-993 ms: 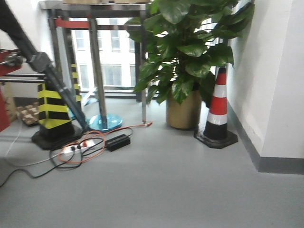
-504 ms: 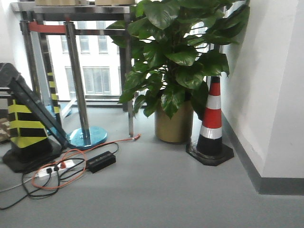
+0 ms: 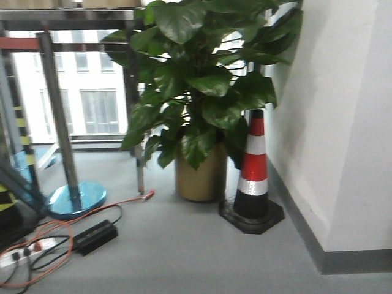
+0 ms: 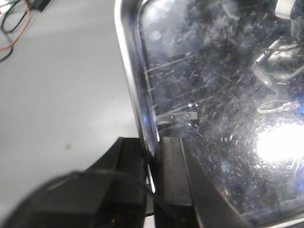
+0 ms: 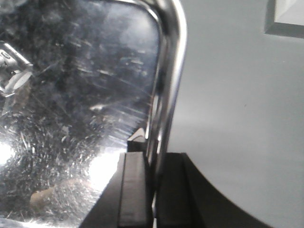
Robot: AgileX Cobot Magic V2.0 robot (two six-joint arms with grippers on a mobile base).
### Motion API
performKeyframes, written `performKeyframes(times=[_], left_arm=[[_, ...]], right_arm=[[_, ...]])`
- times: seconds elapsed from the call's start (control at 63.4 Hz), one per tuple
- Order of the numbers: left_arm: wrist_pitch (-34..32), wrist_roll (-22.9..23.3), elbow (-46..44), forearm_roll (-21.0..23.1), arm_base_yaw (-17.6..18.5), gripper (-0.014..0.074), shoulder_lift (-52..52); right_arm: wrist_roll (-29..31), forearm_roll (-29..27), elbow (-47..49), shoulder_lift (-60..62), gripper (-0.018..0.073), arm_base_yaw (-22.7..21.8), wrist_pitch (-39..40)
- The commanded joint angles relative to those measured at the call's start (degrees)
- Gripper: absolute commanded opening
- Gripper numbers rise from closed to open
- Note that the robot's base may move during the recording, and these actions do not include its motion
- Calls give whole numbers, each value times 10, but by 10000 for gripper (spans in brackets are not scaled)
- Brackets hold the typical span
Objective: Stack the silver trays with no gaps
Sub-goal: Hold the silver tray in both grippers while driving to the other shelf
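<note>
The left hand [image 4: 152, 159] is closed tight on one rim of a silver tray [image 4: 213, 85] held above the grey floor [image 4: 61, 95], and the right hand [image 5: 153, 175] pinches the opposite rim. Only one tray shows, apparently the same in both wrist views, with no stack in sight, so stacking looks yet to begin

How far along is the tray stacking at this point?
Done: a tray is picked up, with the left fingers shut on one rim and the right fingers on the other, apparently of the same tray. In hand: it is held above bare floor. Left: nesting it into another tray. No second tray or stack shows in any view.
</note>
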State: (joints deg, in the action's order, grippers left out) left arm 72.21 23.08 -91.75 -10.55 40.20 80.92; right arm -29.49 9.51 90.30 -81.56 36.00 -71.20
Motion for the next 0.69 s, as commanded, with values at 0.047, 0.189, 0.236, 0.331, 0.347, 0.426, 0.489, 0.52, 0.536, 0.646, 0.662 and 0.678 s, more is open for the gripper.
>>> performKeyframes(times=[0.047,0.189,0.236,0.331,0.347,0.426,0.489,0.52,0.536,0.646,0.662,0.678], left_arm=[[6,-10,-19,-17,1,-48,-10],[7,-10,-19,-17,1,-48,2],[7,-10,-19,-17,1,-48,6],[7,-10,-19,-17,1,-48,12],[7,-10,-19,-17,1,-48,13],[7,-10,-19,-17,1,-48,17],[7,-10,-19,-17,1,-48,19],[7,-10,-19,-17,1,-48,20],[7,-10,-19,-17,1,-48,21],[7,-10,-19,-17,1,-48,24],[7,-10,-19,-17,1,-48,24],[7,-10,-19,-17,1,-48,24]], right_arm=[[16,32,21,18,56,0,14],[16,32,21,18,56,0,14],[16,32,21,18,56,0,14],[16,32,21,18,56,0,14],[16,32,21,18,56,0,14],[16,32,21,18,56,0,14],[16,32,21,18,56,0,14],[16,32,21,18,56,0,14],[16,32,21,18,56,0,14],[16,32,21,18,56,0,14],[16,32,21,18,56,0,14],[16,32,21,18,56,0,14]])
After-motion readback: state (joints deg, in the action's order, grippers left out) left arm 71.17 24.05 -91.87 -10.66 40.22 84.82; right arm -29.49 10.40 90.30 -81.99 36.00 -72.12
